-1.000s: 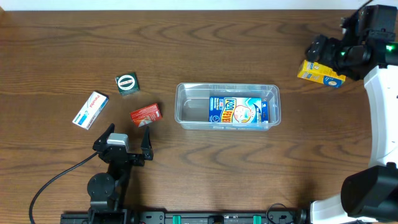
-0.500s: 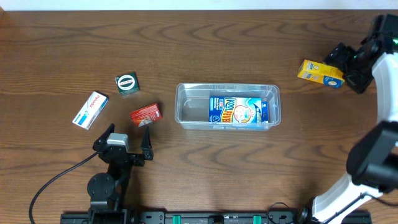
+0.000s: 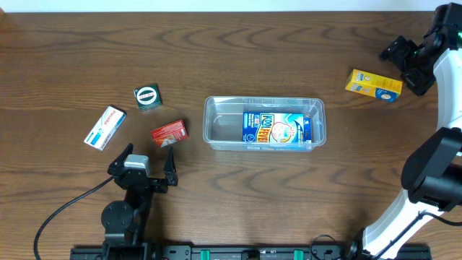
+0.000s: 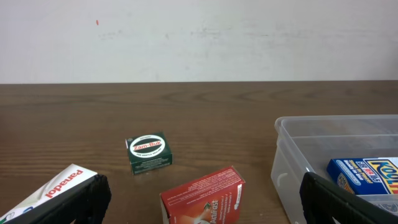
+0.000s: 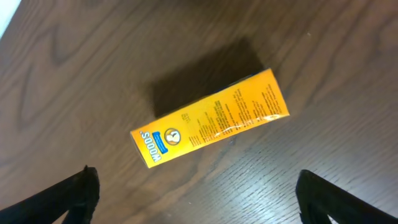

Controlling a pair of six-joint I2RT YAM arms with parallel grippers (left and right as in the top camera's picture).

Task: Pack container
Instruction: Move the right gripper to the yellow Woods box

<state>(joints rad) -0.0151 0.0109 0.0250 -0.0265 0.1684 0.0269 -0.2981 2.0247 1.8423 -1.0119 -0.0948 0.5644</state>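
The clear plastic container (image 3: 264, 123) sits mid-table with a blue box (image 3: 277, 129) lying inside; its left end shows in the left wrist view (image 4: 292, 162). A yellow box (image 3: 372, 85) lies at the right and shows in the right wrist view (image 5: 210, 127). My right gripper (image 3: 406, 63) is open and empty, raised just right of the yellow box. My left gripper (image 3: 148, 165) is open and empty near the front edge, just in front of a red box (image 3: 169, 133), which sits between its fingers in the left wrist view (image 4: 203, 199).
A green box (image 3: 147, 97) and a white box (image 3: 105, 127) lie left of the container; both show in the left wrist view, the green box (image 4: 148, 153) farther back and the white box (image 4: 53, 189) by the left finger. A wall stands behind the table.
My right arm has swung away to the right, off the yellow box, which stays on the table. The left arm has not moved.
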